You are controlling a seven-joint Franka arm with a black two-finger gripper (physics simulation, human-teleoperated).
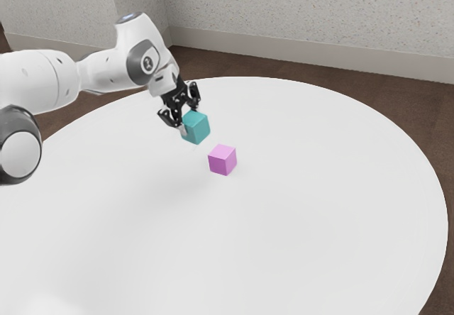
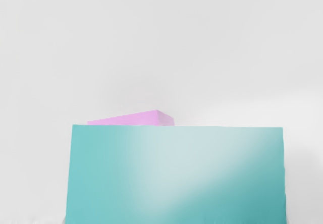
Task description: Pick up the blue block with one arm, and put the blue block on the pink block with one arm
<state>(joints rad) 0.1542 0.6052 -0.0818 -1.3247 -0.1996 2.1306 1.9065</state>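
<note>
From the side, my gripper [image 1: 183, 120] is clamped on the blue block [image 1: 197, 127], well in from the white table's [image 1: 319, 208] far edge, just beside the pink block [image 1: 222, 159]. At my wrist, the blue block [image 2: 176, 178] sits under my hand, the pink block [image 2: 133, 118] showing just past it.

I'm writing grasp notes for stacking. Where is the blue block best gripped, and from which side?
Grip the blue block on two opposite flat side faces, coming from above, much as the gripper does here. Its parallel faces suit two fingers, and a top approach leaves the underside free to land on the pink block.
</note>
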